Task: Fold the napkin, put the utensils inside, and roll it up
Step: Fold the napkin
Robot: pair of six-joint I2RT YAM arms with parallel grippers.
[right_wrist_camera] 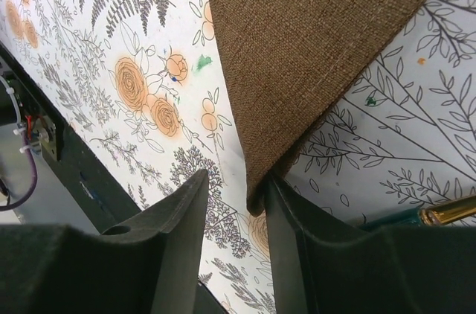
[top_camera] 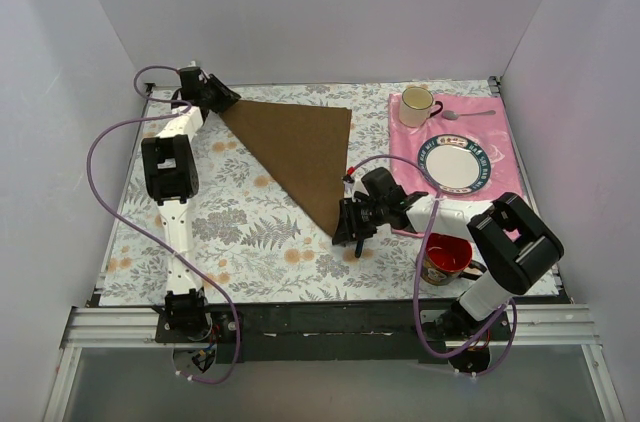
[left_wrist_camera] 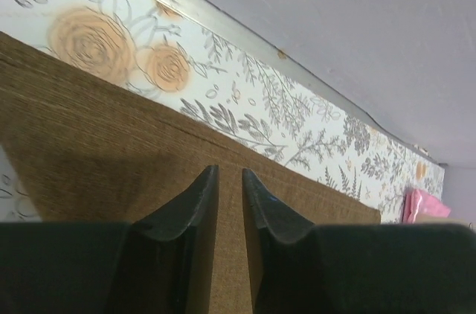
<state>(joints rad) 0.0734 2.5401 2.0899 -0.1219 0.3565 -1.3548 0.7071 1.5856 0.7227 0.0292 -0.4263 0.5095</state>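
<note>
The brown napkin [top_camera: 300,147] lies folded into a triangle on the floral tablecloth. Its long edge runs from the far left corner down to a near tip. My left gripper [top_camera: 222,102] sits at the far left corner. In the left wrist view its jaws [left_wrist_camera: 229,172] stand almost together with napkin cloth [left_wrist_camera: 89,143] in the gap. My right gripper [top_camera: 350,240] is at the near tip. In the right wrist view it [right_wrist_camera: 236,180] is open, and the napkin's tip [right_wrist_camera: 312,24] touches the inner side of one finger. A piece of the gold and teal spoon [right_wrist_camera: 443,212] shows at that view's right edge.
A pink placemat [top_camera: 492,132] at the far right carries a cream mug [top_camera: 416,106], a silver spoon [top_camera: 468,114] and a patterned plate [top_camera: 456,166]. A red cup [top_camera: 447,258] stands near the right arm. The table's front edge [top_camera: 300,304] is close behind the right gripper.
</note>
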